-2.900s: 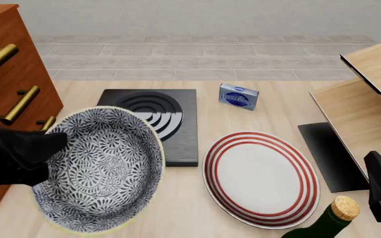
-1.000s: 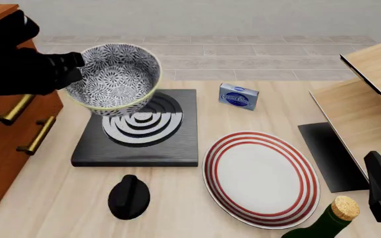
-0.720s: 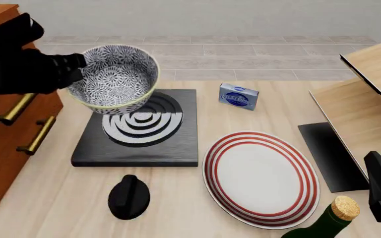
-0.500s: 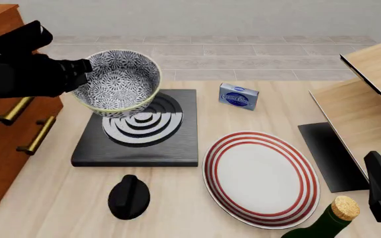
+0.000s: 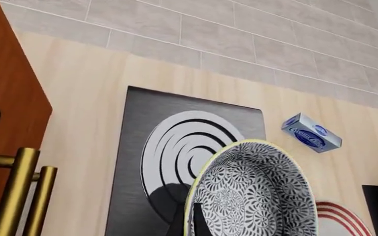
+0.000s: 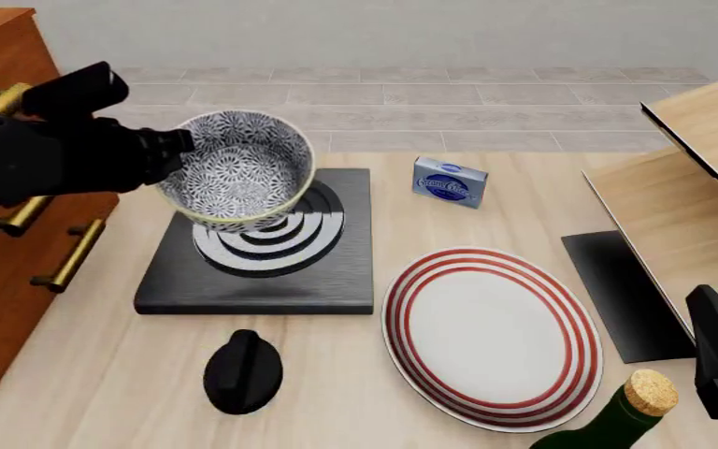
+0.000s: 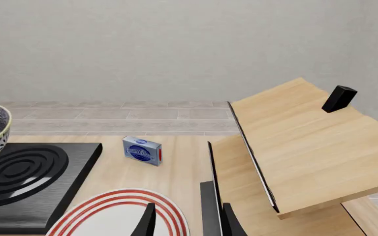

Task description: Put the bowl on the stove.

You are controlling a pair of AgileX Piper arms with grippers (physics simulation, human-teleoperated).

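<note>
The blue-and-white floral bowl (image 6: 239, 168) hangs slightly tilted just above the stove (image 6: 265, 271), over the back-left part of its burner rings. My left gripper (image 6: 179, 152) is shut on the bowl's left rim. In the left wrist view the bowl (image 5: 258, 196) fills the near part of the picture, one finger (image 5: 198, 222) reaches inside its rim, and the stove (image 5: 175, 157) lies beneath. My right gripper (image 7: 185, 223) is open with nothing held. It stays low at the table's front right, far from the bowl.
A white plate with red rings (image 6: 490, 337) lies right of the stove and a black knob (image 6: 243, 371) in front of it. A blue box (image 6: 449, 181) sits behind. A wooden cabinet (image 6: 10, 281) stands left; a wooden shelf (image 6: 696, 187), black sheet (image 6: 621, 295) and corked bottle (image 6: 621, 416) stand right.
My left gripper has carried the bowl from the table's front left up over the stove, then to the right and lower toward the burner rings. The right arm has not moved.
</note>
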